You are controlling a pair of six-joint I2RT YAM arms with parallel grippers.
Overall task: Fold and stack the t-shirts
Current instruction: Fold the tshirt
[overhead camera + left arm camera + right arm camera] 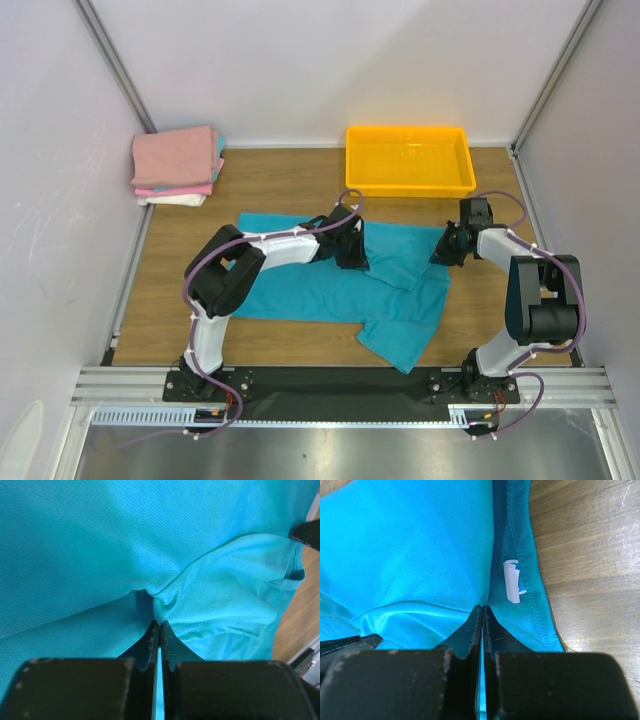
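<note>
Beyond the t-shirt [300, 290] sit tray [410, 189] and stack [178, 165].

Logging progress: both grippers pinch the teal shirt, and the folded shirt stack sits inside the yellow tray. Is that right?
Not quite. The top view shows the folded stack lying on the table at far left, apart from the yellow tray. The left gripper and right gripper do pinch the teal shirt.
</note>
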